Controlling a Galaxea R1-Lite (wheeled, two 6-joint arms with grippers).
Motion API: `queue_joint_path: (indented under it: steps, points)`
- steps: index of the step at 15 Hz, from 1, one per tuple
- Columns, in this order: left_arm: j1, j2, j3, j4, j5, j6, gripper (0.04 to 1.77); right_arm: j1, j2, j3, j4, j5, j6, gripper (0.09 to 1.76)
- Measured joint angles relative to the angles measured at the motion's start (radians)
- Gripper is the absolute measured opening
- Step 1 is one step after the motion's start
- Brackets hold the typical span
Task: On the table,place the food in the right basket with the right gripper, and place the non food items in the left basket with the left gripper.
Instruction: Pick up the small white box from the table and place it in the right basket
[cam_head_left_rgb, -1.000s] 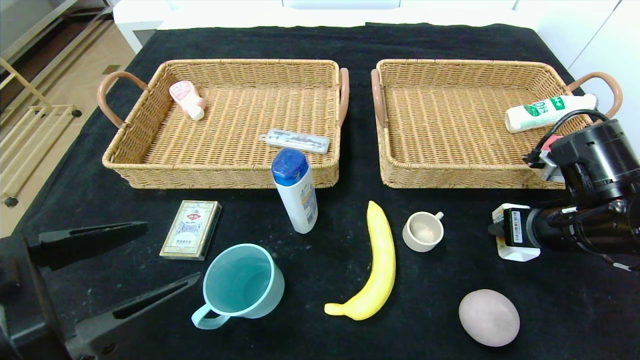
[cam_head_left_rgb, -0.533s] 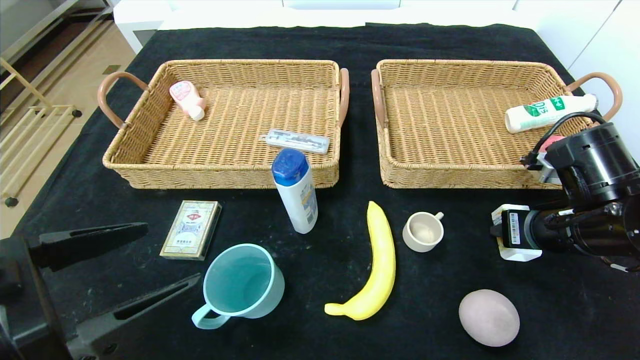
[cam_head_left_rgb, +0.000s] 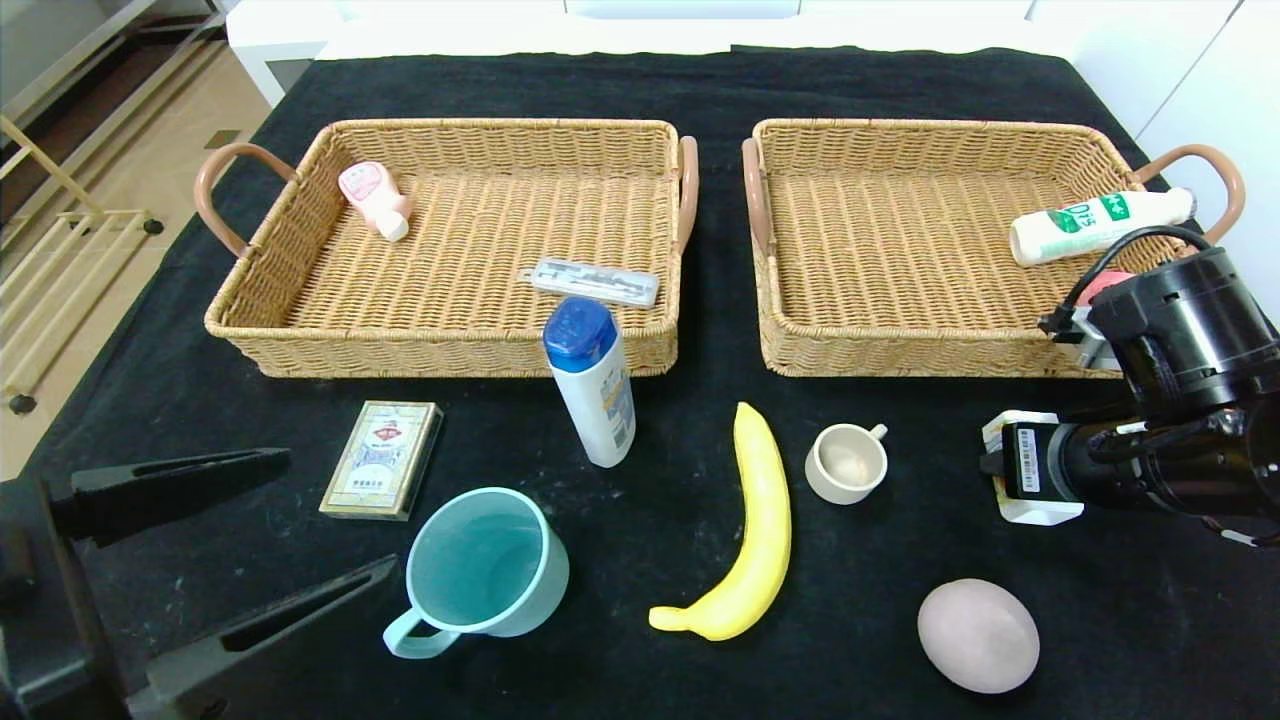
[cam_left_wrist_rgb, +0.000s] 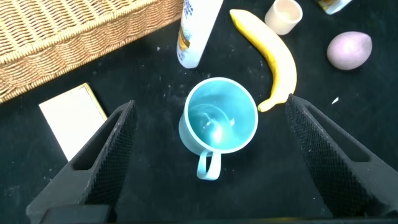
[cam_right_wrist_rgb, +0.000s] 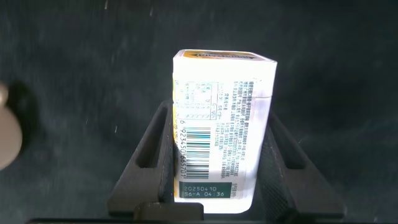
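Note:
My right gripper (cam_head_left_rgb: 1003, 466) is shut on a small white carton (cam_head_left_rgb: 1030, 500) with a barcode, at the table's right, just in front of the right basket (cam_head_left_rgb: 900, 355). In the right wrist view the carton (cam_right_wrist_rgb: 221, 149) sits between both fingers. My left gripper (cam_head_left_rgb: 340, 510) is open and empty at the front left, over the teal mug (cam_head_left_rgb: 487, 560); the mug (cam_left_wrist_rgb: 221, 118) lies between its fingers in the left wrist view. A banana (cam_head_left_rgb: 762, 520), a pinkish egg-shaped thing (cam_head_left_rgb: 978, 634), a small cream cup (cam_head_left_rgb: 847, 463), a blue-capped bottle (cam_head_left_rgb: 592, 380) and a card box (cam_head_left_rgb: 383, 458) lie on the black cloth.
The left basket (cam_head_left_rgb: 450, 350) holds a pink tube (cam_head_left_rgb: 373, 198) and a grey strip pack (cam_head_left_rgb: 595, 282). The right basket holds a green-and-white bottle (cam_head_left_rgb: 1095, 225) against its right rim. A floor drop lies beyond the table's left edge.
The right arm has shifted slightly with the carton in its fingers. The left gripper has sunk a little toward the front. The objects on the cloth have not moved.

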Motion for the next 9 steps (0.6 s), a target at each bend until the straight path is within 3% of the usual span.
queue_joint_path:
  steps: [5, 9]
  points:
    - [0.003, -0.006, 0.000, -0.001, 0.001, 0.003, 1.72, 0.054, -0.088, -0.029, 0.082, -0.006, -0.034, 0.81]
    - [0.003, -0.010, 0.007, -0.001, 0.000, 0.017, 1.72, 0.085, -0.129, -0.162, 0.228, -0.008, -0.038, 0.81]
